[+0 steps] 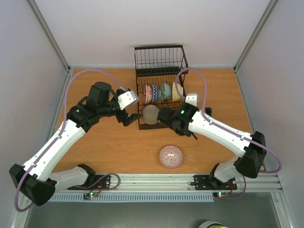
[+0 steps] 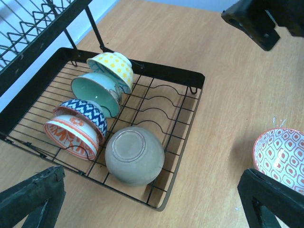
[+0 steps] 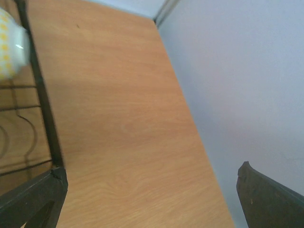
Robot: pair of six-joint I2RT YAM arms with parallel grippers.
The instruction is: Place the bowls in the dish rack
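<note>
Four small ceramic bowls are parked on edge in a row in the black wire dish rack, upper centre of the top view. They are an orange-red patterned bowl, a blue-patterned bowl, a pale green bowl and a yellow-dotted bowl. A round beige ceramic bowl sits upside down on the rack's front grid, just beside the row and not in the tines. The one left out is the red-and-white lattice-patterned bowl. It sits upright on the counter at lower centre of the top view, well apart from the rack.

The left fingers are spread wide with nothing in them, hovering by the rack's front-left corner. The right fingers are released and empty too, at the front right.

My take: the lattice bowl is next. I'd drop onto its rim with one finger inside and one outside, then pinch the wall. Lift it over the rack's front rail and tip it on edge into the free curved tines next to the row. Both arms are crowded at the rack front, so I'd send only one in, and steer clear of the beige bowl.

The counter is smooth, orange-brown and wood-look, so a glazed bowl will probably skate if it gets nudged sideways. Plain pale walls box the place in on three sides, and there's a metal rail along the bottom edge.
</note>
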